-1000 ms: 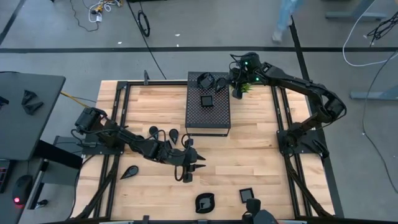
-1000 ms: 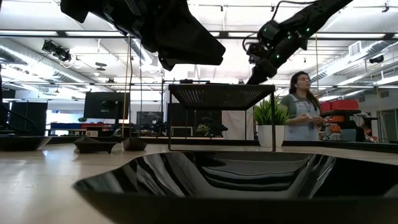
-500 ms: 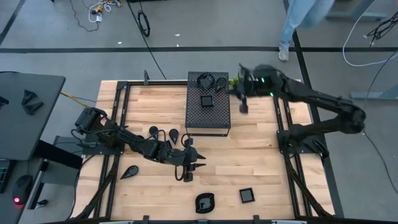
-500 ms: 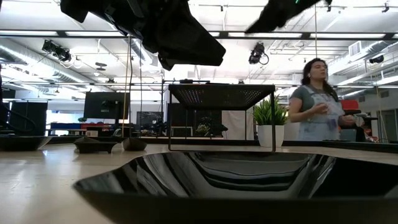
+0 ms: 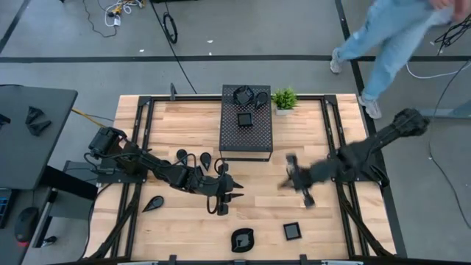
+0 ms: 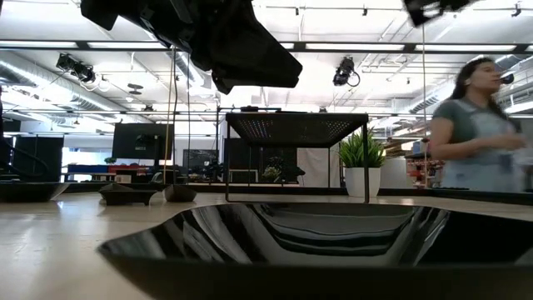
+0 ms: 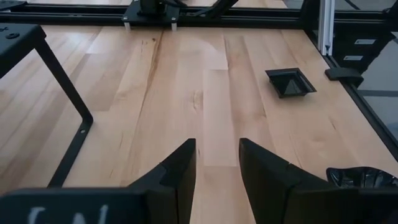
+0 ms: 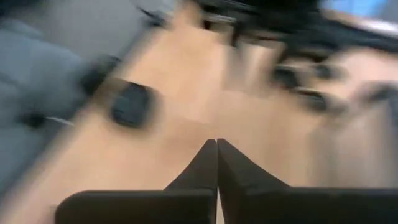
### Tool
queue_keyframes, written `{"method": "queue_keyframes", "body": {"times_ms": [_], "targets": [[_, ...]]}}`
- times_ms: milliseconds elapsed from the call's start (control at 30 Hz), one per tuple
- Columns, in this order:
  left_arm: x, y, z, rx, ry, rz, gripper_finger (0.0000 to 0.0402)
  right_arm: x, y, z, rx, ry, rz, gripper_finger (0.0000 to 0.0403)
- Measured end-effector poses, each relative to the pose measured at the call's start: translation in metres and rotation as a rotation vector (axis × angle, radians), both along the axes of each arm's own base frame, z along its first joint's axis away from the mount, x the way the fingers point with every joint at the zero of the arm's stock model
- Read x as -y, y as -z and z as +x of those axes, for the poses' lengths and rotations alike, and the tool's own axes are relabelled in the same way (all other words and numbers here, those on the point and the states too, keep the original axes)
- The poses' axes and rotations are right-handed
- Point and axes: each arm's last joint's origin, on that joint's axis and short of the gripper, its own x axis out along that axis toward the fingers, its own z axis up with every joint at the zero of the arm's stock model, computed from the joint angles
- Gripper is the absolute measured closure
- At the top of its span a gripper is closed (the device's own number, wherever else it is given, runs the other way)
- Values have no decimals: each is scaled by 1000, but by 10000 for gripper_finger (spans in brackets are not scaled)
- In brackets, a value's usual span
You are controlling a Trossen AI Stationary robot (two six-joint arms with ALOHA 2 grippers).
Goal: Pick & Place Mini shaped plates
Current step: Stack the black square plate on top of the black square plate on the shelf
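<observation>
High view: the left gripper (image 5: 223, 207) hangs over bare wood in front of the black perforated box (image 5: 246, 132), its fingers parted with nothing between them. The right gripper (image 5: 297, 182), motion-blurred, is over the table right of the box's front edge, fingers pressed together and empty. Mini shaped plates are scattered: a square plate (image 5: 244, 119) and two rounded ones (image 5: 248, 95) on the box top, two teardrop plates (image 5: 200, 157) left of the box, a leaf plate (image 5: 153, 203) near the left edge, a rounded plate (image 5: 242, 238) and a square plate (image 5: 293, 231) near the front edge. A potted plant (image 5: 284, 99) stands beside the box.

Low view: a glossy plate (image 6: 283, 246) fills the foreground; a person (image 6: 479, 125) stands behind the table.

Left wrist view: the fingers (image 7: 174, 177) stand apart over bare wood; a square plate (image 7: 290, 82) lies well ahead.

Right wrist view: the fingers (image 8: 205, 165) meet in a point; everything beyond is blurred.
</observation>
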Motion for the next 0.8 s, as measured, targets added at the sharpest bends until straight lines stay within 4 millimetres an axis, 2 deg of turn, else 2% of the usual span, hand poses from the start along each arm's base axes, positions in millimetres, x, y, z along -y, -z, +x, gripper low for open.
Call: {"method": "queue_keyframes", "body": {"times_ms": [133, 200, 333, 433, 567, 800], "targets": [[0, 0, 0, 2, 0, -1, 275, -37, 36, -18, 12, -106, 255, 380], [0, 0, 0, 2, 0, 0, 275, -50, 56, -29, -19, -134, 346, 359], [0, 0, 0, 2, 3, 8, 275, -77, 82, -45, -56, -187, 471, 310], [-1, 0, 0, 4, -10, 13, 275, -101, 97, -50, -96, -223, 416, 282], [-2, 0, 0, 8, -36, 23, 275, -128, 113, -48, -171, -242, 280, 271], [-2, 0, 0, 8, -36, 23, 275, -151, 142, -40, -339, -239, 39, 279]]}}
